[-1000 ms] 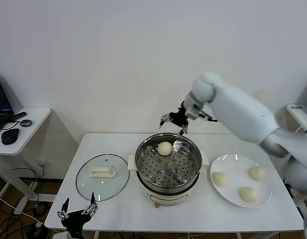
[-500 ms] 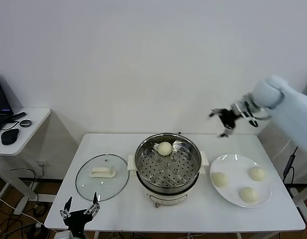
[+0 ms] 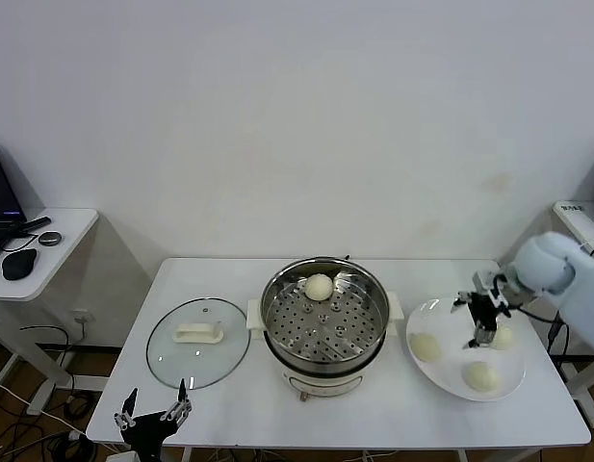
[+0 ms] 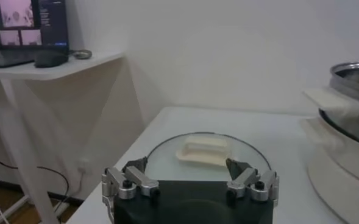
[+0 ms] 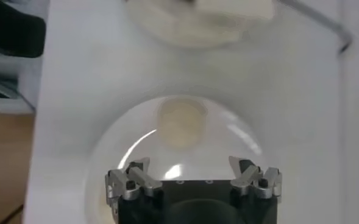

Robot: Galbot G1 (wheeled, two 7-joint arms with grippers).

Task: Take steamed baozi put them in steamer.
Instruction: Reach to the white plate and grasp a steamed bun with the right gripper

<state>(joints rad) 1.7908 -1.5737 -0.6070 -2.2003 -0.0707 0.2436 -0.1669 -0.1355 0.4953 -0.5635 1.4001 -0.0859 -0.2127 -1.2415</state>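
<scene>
My right gripper (image 3: 484, 313), wide open and empty, hangs over the flat white round plate (image 3: 441, 366); I should probably center on a pale cream round bun (image 5: 181, 123) before descending.

Four baozi (image 3: 319, 286) in all—one in the single steamer (image 3: 324, 318), three on the one plate (image 3: 441, 318)—plus one glass lid (image 3: 198, 340) and two grippers (image 3: 485, 306).

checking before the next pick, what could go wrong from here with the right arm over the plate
1. The right gripper, jaws open, hangs above the plate between three baozi lying close together; descending off-centre could nudge a neighbour or squash the soft bun.
2. One baozi already sits at the far side of the steamer; dropping the next there could stack them.
3. The steamer's raised rim could catch a low carry.
</scene>
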